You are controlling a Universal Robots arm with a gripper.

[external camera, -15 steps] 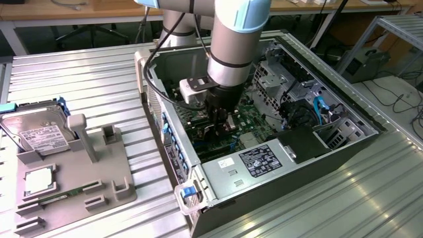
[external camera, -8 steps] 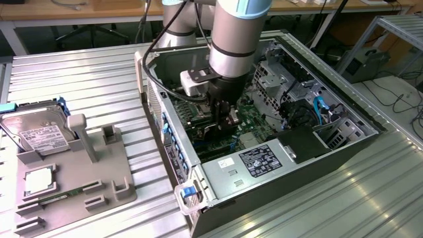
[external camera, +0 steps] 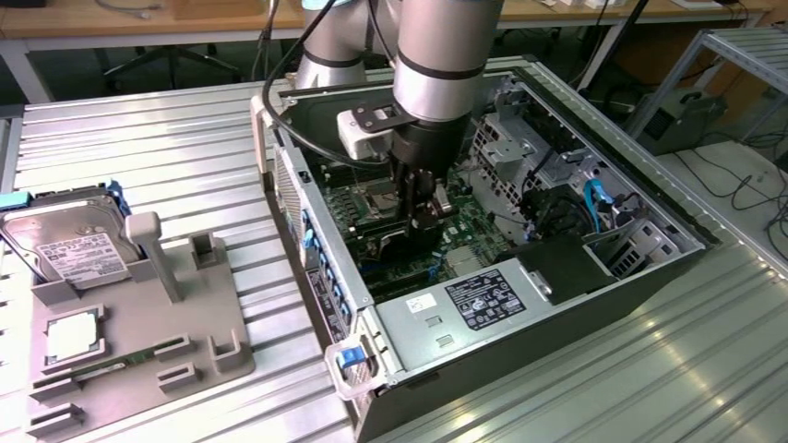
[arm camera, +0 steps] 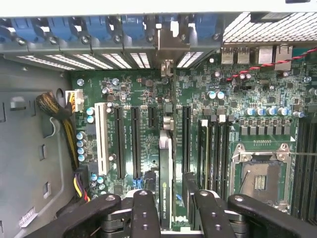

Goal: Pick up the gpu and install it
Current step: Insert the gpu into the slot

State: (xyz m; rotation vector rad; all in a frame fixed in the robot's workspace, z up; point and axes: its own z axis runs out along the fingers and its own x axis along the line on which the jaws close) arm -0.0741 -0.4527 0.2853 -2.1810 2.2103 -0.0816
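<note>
Claw [arm camera: 171, 210] part open around gpu [arm camera: 165, 183], edge-on above motherboard [arm camera: 148, 99] inside case [external camera: 591, 305]; I'd keep card square to slot [arm camera: 151, 116], bracket toward rear openings; press evenly.

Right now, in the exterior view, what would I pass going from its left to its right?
Hard drive → grey holder tray → blue latch on the computer case → gripper part open around the gpu → blue cables.

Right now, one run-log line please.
gripper: part open around gpu | gpu: edge-on, upright, over motherboard slots | place: inside open case | seated: cannot tell
</note>
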